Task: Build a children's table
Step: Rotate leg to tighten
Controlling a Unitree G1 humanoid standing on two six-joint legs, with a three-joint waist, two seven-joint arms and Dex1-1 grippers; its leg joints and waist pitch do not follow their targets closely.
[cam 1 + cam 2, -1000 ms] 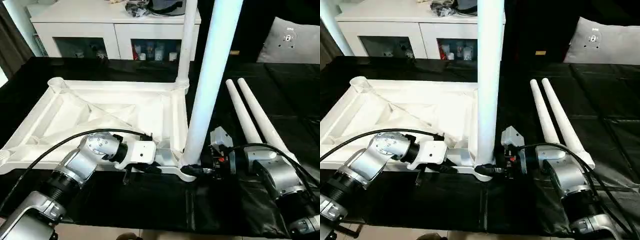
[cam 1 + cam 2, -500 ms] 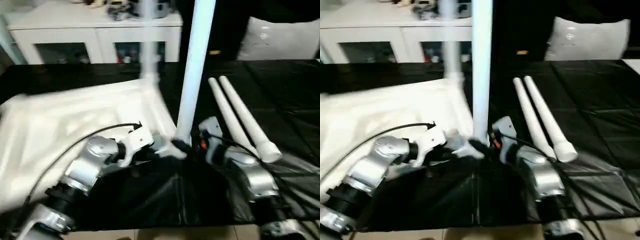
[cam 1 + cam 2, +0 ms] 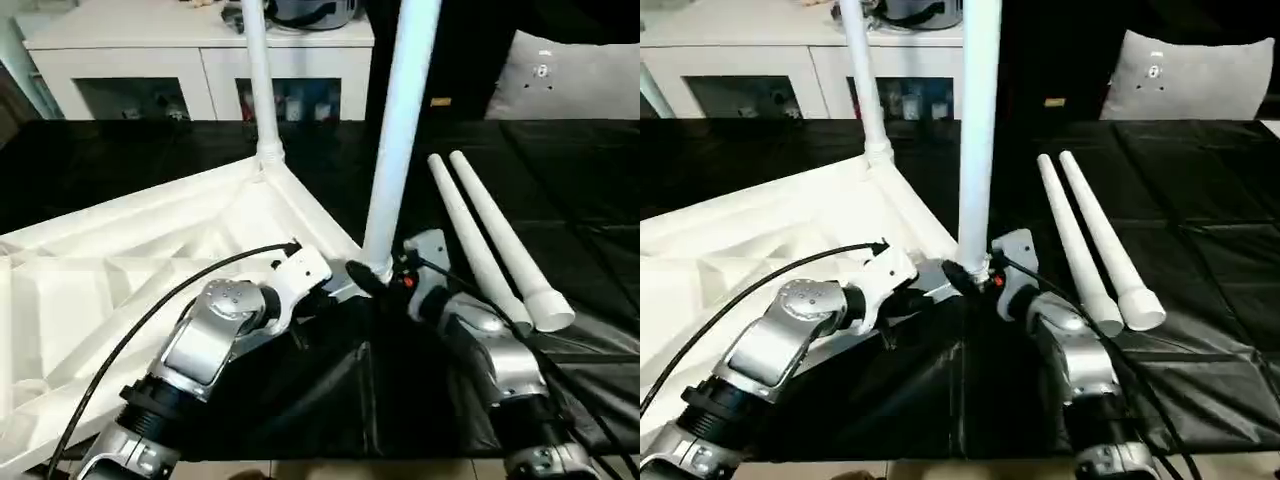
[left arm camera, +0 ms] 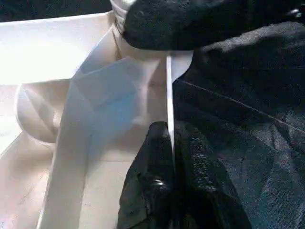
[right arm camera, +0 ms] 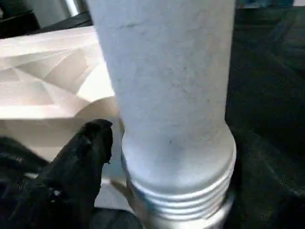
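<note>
Left gripper point(image 4: 171, 157) pinched on tabletop point(image 4: 71, 157) rim

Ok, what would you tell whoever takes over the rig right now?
Left gripper: shut on the tabletop rim beside the near corner socket.
Right gripper: at the base of the near leg.
Things: tabletop underside up on the black cloth; far leg and near leg upright in corner sockets; two loose legs lie on the cloth to the right.
Done: two legs placed.
Left: near leg's threads show, so it may need seating; then fit the loose legs.
</note>
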